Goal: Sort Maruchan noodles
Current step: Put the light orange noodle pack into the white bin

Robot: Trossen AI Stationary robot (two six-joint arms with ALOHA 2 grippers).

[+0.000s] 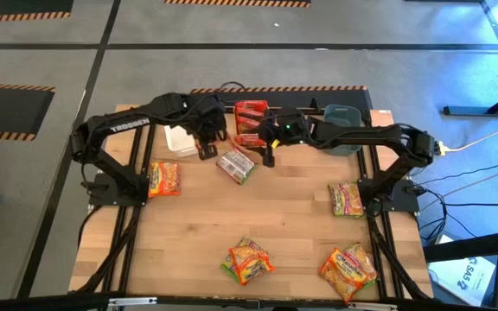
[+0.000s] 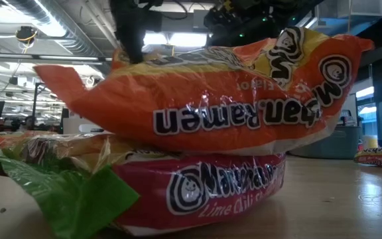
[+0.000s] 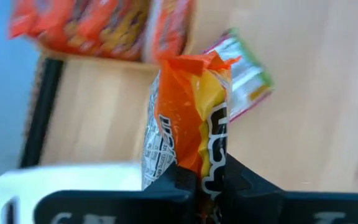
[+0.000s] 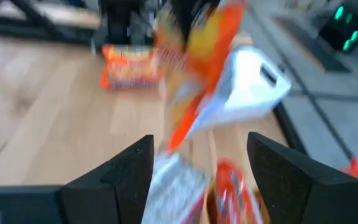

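Note:
My left gripper point(image 1: 207, 149) is shut on an orange-yellow Maruchan noodles packet point(image 3: 191, 118), which also shows in the right wrist view as an orange packet point(image 4: 197, 68) hanging in the air. My right gripper point(image 1: 271, 154) stands open just to its right, over a silvery, green-edged packet point(image 1: 236, 164) that lies flat on the table. More packets lie at the left point(image 1: 164, 179), at the right point(image 1: 346, 199) and near the front edge point(image 1: 247, 259), point(image 1: 348, 269). My left gripper pinches one end of the orange packet point(image 3: 207, 177) between its two fingers point(image 3: 253, 186). The fingers come from above, slanting down. The packet hangs below them edge-on, lifted clear of the table.
A tan bin point(image 1: 251, 121) with red packets, a white bin point(image 1: 180, 138) and a grey-blue bin point(image 1: 344, 128) stand along the far edge. In the low view a stack of packets point(image 2: 211, 99) close to the camera blocks most of the table.

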